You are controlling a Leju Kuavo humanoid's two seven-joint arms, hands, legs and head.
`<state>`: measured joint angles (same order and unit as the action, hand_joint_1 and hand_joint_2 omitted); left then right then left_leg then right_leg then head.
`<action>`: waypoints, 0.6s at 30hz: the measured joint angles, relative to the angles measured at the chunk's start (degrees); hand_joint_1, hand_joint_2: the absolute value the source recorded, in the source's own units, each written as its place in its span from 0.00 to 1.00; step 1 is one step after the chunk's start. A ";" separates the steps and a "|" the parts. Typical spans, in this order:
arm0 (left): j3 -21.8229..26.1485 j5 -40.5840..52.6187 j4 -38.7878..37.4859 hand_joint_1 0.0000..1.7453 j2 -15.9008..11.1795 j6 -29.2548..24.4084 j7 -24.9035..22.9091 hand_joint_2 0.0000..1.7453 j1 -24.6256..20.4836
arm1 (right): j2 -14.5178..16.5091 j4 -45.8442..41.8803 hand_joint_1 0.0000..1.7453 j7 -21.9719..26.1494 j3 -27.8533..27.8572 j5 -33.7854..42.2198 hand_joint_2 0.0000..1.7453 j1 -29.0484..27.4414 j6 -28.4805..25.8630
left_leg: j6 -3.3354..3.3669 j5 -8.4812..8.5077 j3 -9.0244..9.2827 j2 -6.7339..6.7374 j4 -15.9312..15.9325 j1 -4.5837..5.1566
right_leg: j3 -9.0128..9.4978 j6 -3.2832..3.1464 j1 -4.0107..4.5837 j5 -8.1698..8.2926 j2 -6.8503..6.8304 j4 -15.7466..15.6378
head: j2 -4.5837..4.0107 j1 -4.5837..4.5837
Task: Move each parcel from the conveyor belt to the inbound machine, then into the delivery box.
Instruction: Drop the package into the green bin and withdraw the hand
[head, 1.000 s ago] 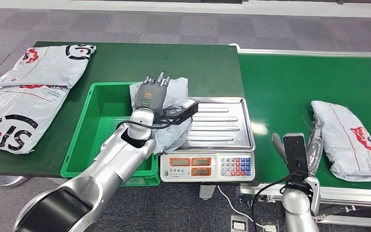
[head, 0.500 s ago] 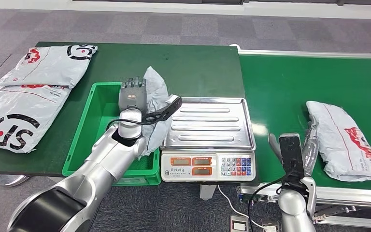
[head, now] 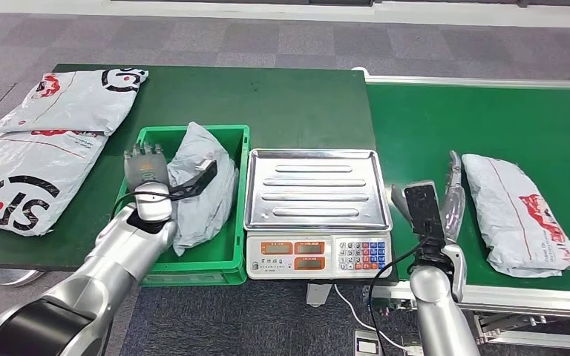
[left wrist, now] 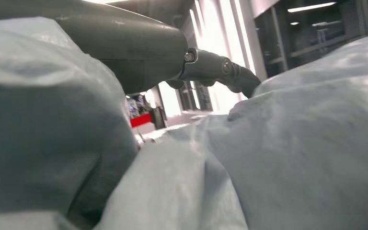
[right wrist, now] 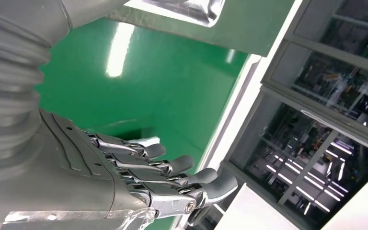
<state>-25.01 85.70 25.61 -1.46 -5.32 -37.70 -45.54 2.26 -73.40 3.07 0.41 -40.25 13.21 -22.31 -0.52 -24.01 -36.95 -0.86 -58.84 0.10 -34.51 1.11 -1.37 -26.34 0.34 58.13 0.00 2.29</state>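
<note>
Your belt (head: 445, 119) brings the next parcel (head: 516, 211) within reach of the right hand (head: 445, 200), which waits just beside it, fingers straight and apart, holding nothing. The scale (head: 315, 185) sits bare between belt and bin (head: 234, 252), so weighing looks finished for the bag (head: 204, 189). Your left hand (head: 148, 167) has let go of that bag, leaving it in the bin. It is a crumpled, soft grey mailer, folded over itself.
</note>
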 joint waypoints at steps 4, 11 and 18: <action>0.21 0.00 1.82 0.00 -2.97 -4.14 0.00 1.00 0.34 | 0.18 0.33 0.00 -0.45 -0.47 -0.43 1.00 0.01 -0.32 | 0.00 0.00 -0.02 -0.05 -0.01 -0.01 | -0.02 -0.01 0.00 -0.01 -0.05 0.00 | 0.00 0.00; 0.33 0.00 10.42 0.00 -4.77 -13.78 0.00 1.00 1.37 | 0.65 -0.13 0.00 -1.44 -0.52 -1.87 1.00 -1.13 -0.53 | 0.01 0.00 -0.06 -0.11 -0.02 0.05 | 0.00 0.00 -0.05 0.00 -0.07 -0.01 | 0.00 0.00; 0.30 0.00 20.40 0.00 -5.11 -19.84 0.00 1.00 4.50 | 0.97 -0.26 0.00 -1.40 -0.69 -2.91 1.00 -2.19 -0.55 | 0.01 -0.01 -0.05 -0.07 -0.02 0.05 | -0.04 0.00 -0.04 0.00 -0.05 -0.02 | 0.00 0.00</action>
<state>-24.71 85.70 46.01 -6.57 -25.16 -37.70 -41.04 3.23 -73.66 1.66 -0.28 -43.16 11.02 -22.86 -0.51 -24.01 -37.00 -0.93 -58.87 0.15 -34.55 1.11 -1.41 -26.34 0.29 58.11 0.00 2.29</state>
